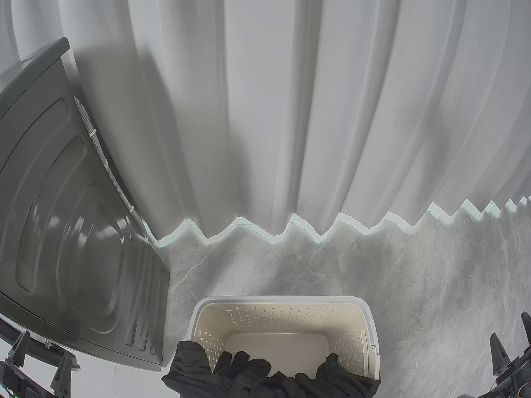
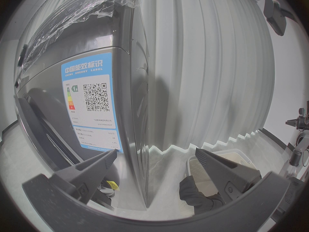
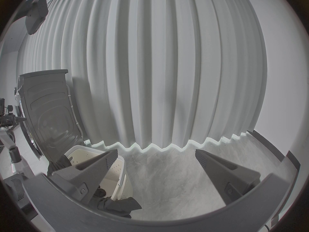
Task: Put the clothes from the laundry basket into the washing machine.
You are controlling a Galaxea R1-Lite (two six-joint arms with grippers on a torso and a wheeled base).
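Observation:
A white perforated laundry basket [image 1: 282, 308] stands on the floor at the bottom centre of the head view, with black clothes [image 1: 243, 374] draped over its near rim. The grey washing machine [image 1: 66, 233] stands to its left, its side panel facing me. My left gripper [image 1: 38, 357] is at the bottom left, open and empty; in the left wrist view the left gripper [image 2: 156, 157] faces the washing machine [image 2: 96, 91] corner and the basket [image 2: 238, 155]. My right gripper [image 1: 511, 341] is at the bottom right, open and empty. In the right wrist view the right gripper [image 3: 156, 157] has the basket [image 3: 120, 169] and clothes [image 3: 119, 205] off to one side.
A white pleated curtain [image 1: 310, 95] hangs behind everything, ending just above the grey marble-look floor [image 1: 442, 283]. Bare floor lies to the right of the basket. Plastic film [image 2: 80, 10] covers the washing machine's top, and an energy label [image 2: 91, 103] is stuck to its front.

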